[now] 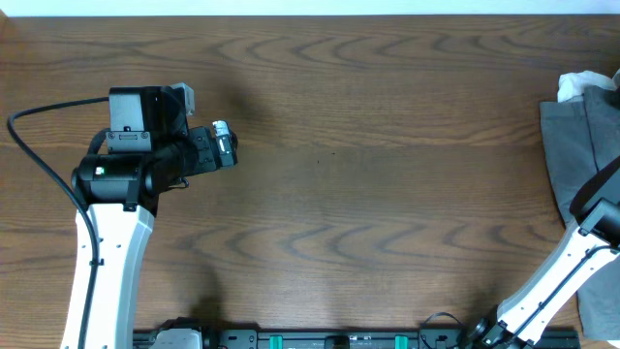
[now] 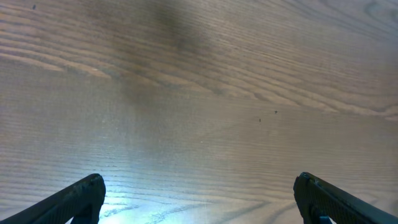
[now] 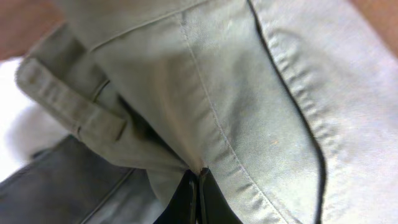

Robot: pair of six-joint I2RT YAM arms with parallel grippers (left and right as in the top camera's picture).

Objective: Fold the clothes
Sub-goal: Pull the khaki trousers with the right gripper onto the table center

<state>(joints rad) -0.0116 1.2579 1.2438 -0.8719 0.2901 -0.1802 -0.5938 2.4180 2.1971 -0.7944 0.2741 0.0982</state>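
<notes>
The clothes (image 1: 579, 160) lie at the table's far right edge as a grey-olive heap with a pale white bit at its top, partly cut off by the frame. In the right wrist view the olive-khaki cloth (image 3: 249, 93) fills the picture, with a seam and a belt loop. My right gripper (image 3: 198, 180) is shut on a fold of this cloth; in the overhead view only its arm shows, at the right edge. My left gripper (image 2: 199, 199) is open and empty above bare wood, at the left of the table (image 1: 225, 145), far from the clothes.
The wooden table (image 1: 368, 194) spans the whole view. A black cable (image 1: 39, 155) loops at the left arm. A darker grey fabric (image 3: 56, 180) lies under the khaki cloth. The arm bases stand at the front edge.
</notes>
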